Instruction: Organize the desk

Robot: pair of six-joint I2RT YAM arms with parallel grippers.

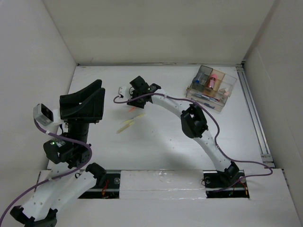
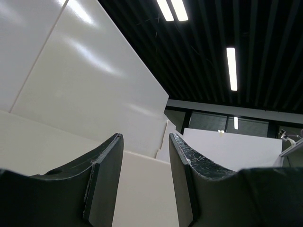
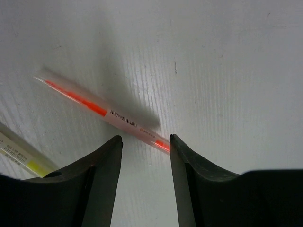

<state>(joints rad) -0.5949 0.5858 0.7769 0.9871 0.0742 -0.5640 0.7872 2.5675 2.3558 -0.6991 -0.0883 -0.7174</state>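
The white desk (image 1: pixel 165 142) holds an orange highlighter (image 1: pixel 133 108) and two yellow highlighters (image 1: pixel 129 124) near its middle. My right gripper (image 1: pixel 137 92) is open just above the orange highlighter (image 3: pixel 109 116), which lies flat in front of the fingertips, its near end touching the right finger (image 3: pixel 182 161). A yellow highlighter (image 3: pixel 21 158) shows at the lower left of the right wrist view. My left gripper (image 1: pixel 85 101) is open and empty, raised at the left and pointing up at the wall; its fingers (image 2: pixel 106 179) hold nothing.
A clear compartmented organizer (image 1: pixel 211 87) with pens and small items stands at the back right. A metal rail (image 1: pixel 253 113) runs along the desk's right side. White walls enclose the desk on the left, back and right.
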